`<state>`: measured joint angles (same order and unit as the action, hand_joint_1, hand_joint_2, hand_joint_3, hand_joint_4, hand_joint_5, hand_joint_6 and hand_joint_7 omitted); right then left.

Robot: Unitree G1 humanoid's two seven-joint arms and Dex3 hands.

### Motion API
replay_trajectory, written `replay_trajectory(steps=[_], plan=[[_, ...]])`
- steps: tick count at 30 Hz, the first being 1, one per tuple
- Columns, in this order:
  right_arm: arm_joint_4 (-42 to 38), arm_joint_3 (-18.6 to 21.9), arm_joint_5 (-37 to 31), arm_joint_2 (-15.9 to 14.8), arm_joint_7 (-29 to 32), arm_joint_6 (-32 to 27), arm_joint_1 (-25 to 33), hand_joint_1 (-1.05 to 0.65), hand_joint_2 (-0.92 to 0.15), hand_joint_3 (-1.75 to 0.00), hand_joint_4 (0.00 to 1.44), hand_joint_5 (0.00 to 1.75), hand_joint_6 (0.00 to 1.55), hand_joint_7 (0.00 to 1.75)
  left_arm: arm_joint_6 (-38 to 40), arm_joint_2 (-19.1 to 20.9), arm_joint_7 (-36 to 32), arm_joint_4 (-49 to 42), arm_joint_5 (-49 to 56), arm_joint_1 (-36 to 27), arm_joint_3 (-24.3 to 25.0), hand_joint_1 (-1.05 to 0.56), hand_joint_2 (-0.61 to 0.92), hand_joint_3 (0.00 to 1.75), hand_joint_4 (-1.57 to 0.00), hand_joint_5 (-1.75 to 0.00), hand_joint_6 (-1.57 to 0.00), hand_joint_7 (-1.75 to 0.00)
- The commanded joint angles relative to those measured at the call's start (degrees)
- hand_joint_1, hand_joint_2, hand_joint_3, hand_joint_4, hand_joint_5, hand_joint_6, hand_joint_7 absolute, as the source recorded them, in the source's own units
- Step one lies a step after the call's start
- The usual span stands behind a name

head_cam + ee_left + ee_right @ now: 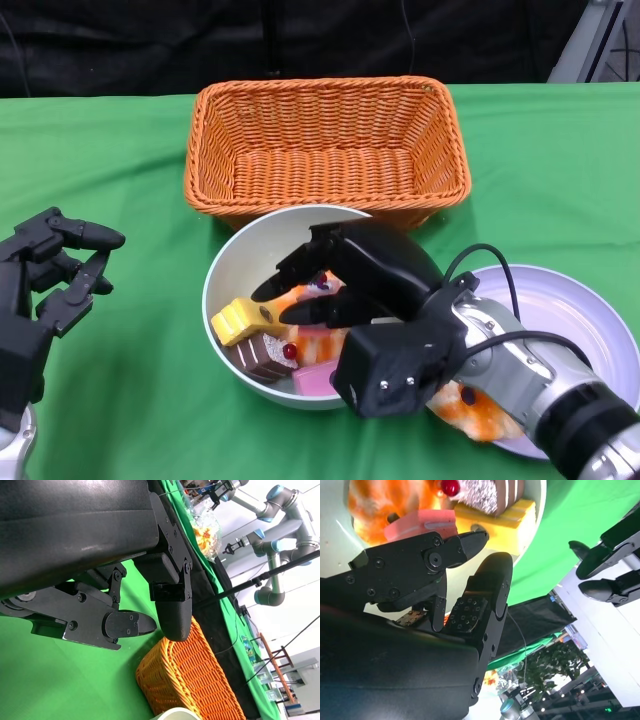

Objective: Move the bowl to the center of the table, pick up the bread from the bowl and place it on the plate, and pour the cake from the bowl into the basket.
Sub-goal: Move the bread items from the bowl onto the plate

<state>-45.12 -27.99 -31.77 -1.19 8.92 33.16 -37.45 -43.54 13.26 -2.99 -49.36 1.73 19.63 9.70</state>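
Observation:
The white bowl (240,250) stands mid-table just in front of the orange wicker basket (320,100). It holds a yellow cake (235,322), a chocolate slice with a cherry (262,355), a pink piece (312,380) and an orange piece (318,345). My right hand (350,270) reaches over the bowl, fingers spread above the cakes. In the right wrist view its fingers (470,540) hover over the yellow cake (495,517) with nothing between them. An orange bread (470,405) lies on the pale plate (590,320), partly hidden by my forearm. My left hand (50,270) hangs loosely curled at the left.
Green cloth covers the table. The basket (190,675) is empty and touches the bowl's far rim. The plate sits right of the bowl, close to the front edge. Black backdrop runs behind the table; other robot arms stand beyond it.

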Motion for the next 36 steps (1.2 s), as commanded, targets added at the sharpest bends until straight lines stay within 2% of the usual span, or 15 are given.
replay_trajectory(steps=[1,4,6,9,11,14,19,25,28,29,31,33,36], plan=[[4.1,1.0,1.8,-1.0,-3.1,-1.0,2.4,-0.23,-0.87,0.00,0.69,1.32,1.21,0.01,0.0,1.2,0.0,-0.6,0.0,0.3,0.3,-0.10,0.92,0.37,-0.80,-1.34,-0.83,-0.97],[5.8,1.5,2.6,-1.0,-4.9,-0.9,3.7,-0.21,-0.87,0.00,0.68,1.38,1.22,0.01,0.4,1.0,0.2,-0.4,-0.3,0.3,0.4,-0.11,0.92,0.37,-0.80,-1.34,-0.84,-0.98],[7.4,1.7,3.8,-1.1,-6.9,-1.0,5.1,-0.19,-0.88,0.00,0.65,1.50,1.22,0.01,0.4,0.9,0.4,-0.3,-0.6,0.3,0.4,-0.09,0.92,0.38,-0.80,-1.33,-0.84,-0.97],[8.7,1.9,4.2,-1.2,-8.1,-1.7,5.8,-0.19,-0.89,0.00,0.63,1.55,1.22,0.01,0.3,0.9,0.5,-0.3,-0.6,0.3,0.4,-0.09,0.92,0.38,-0.80,-1.33,-0.84,-0.97],[9.2,2.1,4.2,-1.1,-8.5,-1.9,6.0,-0.19,-0.89,0.00,0.63,1.56,1.22,0.01,0.3,0.9,0.5,-0.3,-0.6,0.3,0.4,-0.09,0.92,0.38,-0.80,-1.33,-0.84,-0.97],[15.5,2.3,6.1,-2.1,-12.8,-4.6,9.6,-0.20,-0.87,0.00,0.62,1.52,1.21,0.00,0.4,1.1,0.7,-0.7,-0.5,0.5,0.3,-0.09,0.92,0.38,-0.82,-1.34,-0.84,-0.97],[21.4,2.8,8.5,-2.6,-18.2,-9.1,12.4,-0.17,-0.88,-0.01,0.62,1.49,1.21,0.00,0.6,1.1,1.1,-0.8,-0.8,0.6,0.4,-0.09,0.92,0.37,-0.82,-1.35,-0.84,-0.98],[24.8,2.7,7.7,-3.5,-20.4,-11.6,13.2,-0.16,-0.89,0.00,0.59,1.48,1.20,0.00,0.6,1.0,1.0,-1.0,-0.7,0.7,0.5,-0.09,0.92,0.37,-0.81,-1.35,-0.84,-0.98],[25.5,2.4,6.9,-4.1,-20.9,-12.4,13.0,-0.14,-0.89,0.00,0.57,1.27,1.12,0.00,0.8,0.9,1.1,-0.9,-0.7,0.7,0.4,-0.08,0.92,0.37,-0.81,-1.35,-0.84,-0.98],[25.8,2.4,6.8,-4.2,-21.2,-12.8,13.1,-0.13,-0.89,0.00,0.61,0.93,1.02,0.01,0.7,0.9,1.0,-1.0,-0.6,0.7,0.4,-0.08,0.92,0.38,-0.81,-1.35,-0.84,-0.98],[26.3,2.4,6.5,-4.4,-21.2,-13.2,13.3,-0.12,-0.89,0.00,0.70,0.51,0.89,0.00,0.7,1.0,0.7,-1.0,-0.3,0.8,0.2,-0.10,0.92,0.37,-0.81,-1.35,-0.84,-0.99],[26.4,2.3,6.1,-4.6,-20.9,-13.0,13.3,-0.12,-0.89,0.00,0.71,0.40,0.80,0.00,0.6,0.9,0.6,-1.1,-0.2,0.8,0.2,-0.10,0.92,0.37,-0.81,-1.35,-0.84,-0.99],[26.8,2.2,5.5,-4.9,-20.9,-13.2,13.3,-0.14,-0.89,0.00,0.63,0.29,0.69,0.00,0.6,0.8,0.6,-1.3,-0.1,0.9,0.2,-0.10,0.92,0.37,-0.81,-1.35,-0.84,-0.99]])
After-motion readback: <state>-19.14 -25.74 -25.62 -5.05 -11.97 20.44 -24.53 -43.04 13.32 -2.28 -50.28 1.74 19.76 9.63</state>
